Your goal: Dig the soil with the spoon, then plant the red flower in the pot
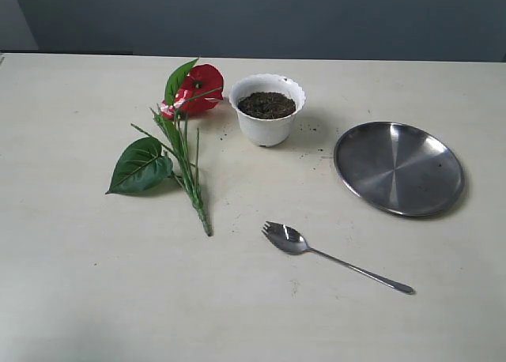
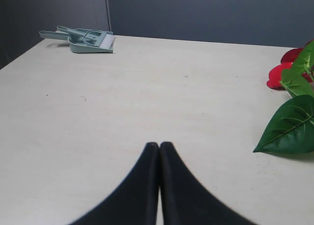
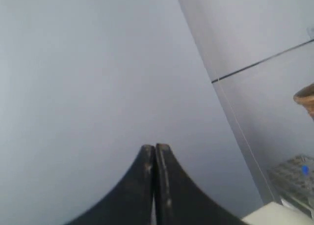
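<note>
The white pot (image 1: 267, 109) with a scalloped rim stands upright at the table's middle back, filled with dark soil (image 1: 266, 104). The red flower (image 1: 196, 90) lies flat to the pot's left, its green leaves and stems (image 1: 183, 160) stretching toward the front; its bloom (image 2: 280, 70) and a leaf (image 2: 290, 126) also show in the left wrist view. The silver spoon (image 1: 288, 239) lies in front of the pot, handle pointing right. My left gripper (image 2: 159, 145) is shut and empty, well above bare table. My right gripper (image 3: 155, 147) is shut and empty, facing a grey wall. Neither gripper shows in the exterior view.
A round steel plate (image 1: 398, 167) sits right of the pot. A few soil crumbs (image 1: 316, 129) lie near the pot. A green dustpan with brush (image 2: 86, 39) rests at a far table corner in the left wrist view.
</note>
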Robot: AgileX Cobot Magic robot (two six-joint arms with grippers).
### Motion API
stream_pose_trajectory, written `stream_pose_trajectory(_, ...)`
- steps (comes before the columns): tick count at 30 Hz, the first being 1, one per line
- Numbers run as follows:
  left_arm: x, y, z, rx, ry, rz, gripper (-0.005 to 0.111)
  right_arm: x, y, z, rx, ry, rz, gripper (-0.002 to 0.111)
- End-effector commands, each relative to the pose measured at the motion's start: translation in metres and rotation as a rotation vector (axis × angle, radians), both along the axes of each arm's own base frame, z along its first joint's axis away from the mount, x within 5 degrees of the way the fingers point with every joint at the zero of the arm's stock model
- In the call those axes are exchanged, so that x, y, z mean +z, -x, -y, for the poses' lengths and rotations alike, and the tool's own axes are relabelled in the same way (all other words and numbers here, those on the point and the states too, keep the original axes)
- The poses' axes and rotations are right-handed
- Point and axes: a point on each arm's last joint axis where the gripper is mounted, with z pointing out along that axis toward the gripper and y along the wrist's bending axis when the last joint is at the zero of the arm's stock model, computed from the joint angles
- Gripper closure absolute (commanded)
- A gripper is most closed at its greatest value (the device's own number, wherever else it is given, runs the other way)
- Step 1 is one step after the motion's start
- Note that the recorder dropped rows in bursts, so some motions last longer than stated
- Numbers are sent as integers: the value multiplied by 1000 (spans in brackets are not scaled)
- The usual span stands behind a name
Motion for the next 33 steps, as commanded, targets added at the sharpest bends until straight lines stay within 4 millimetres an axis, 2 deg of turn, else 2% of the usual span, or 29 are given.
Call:
stream_pose_trajectory(1,0,0,0,-1,-2,14,106,12,9,7,-67,-49,176,108)
stream_pose_trajectory(6,0,0,0,-1,-2,14,106,20,16,11,-47,-169,327,108)
stream_pose_trajectory(9,0,0,0,-1,-2,14,106,22,16,9,91,-341,363,108)
stream_pose_trajectory(10,0,0,0,-1,-2,14,106,27,16,6,123,-346,353,108)
stream_pose_trajectory(13,0,0,0,-1,-2,14,106,47,16,-6,170,-176,222,108)
stream_pose_trajectory(16,0,0,0,-1,-2,14,106,77,18,-13,145,21,78,108)
stream_pose_trajectory(19,0,0,0,-1,-2,14,106,117,13,-13,98,117,-12,108)
stream_pose_trajectory(23,0,0,0,-1,-2,14,106,167,-11,-9,39,221,-203,108)
stream_pose_trajectory(25,0,0,0,-1,-2,14,106,184,-29,-12,81,288,-314,108)
stream_pose_trajectory(29,0,0,0,-1,-2,14,106,201,-57,-40,369,461,-389,108)
stream_pose_trajectory(31,0,0,0,-1,-2,14,106,200,-72,-60,573,572,-442,108)
stream_pose_trajectory(33,0,0,0,-1,-2,14,106,192,-90,-73,740,593,-558,108)
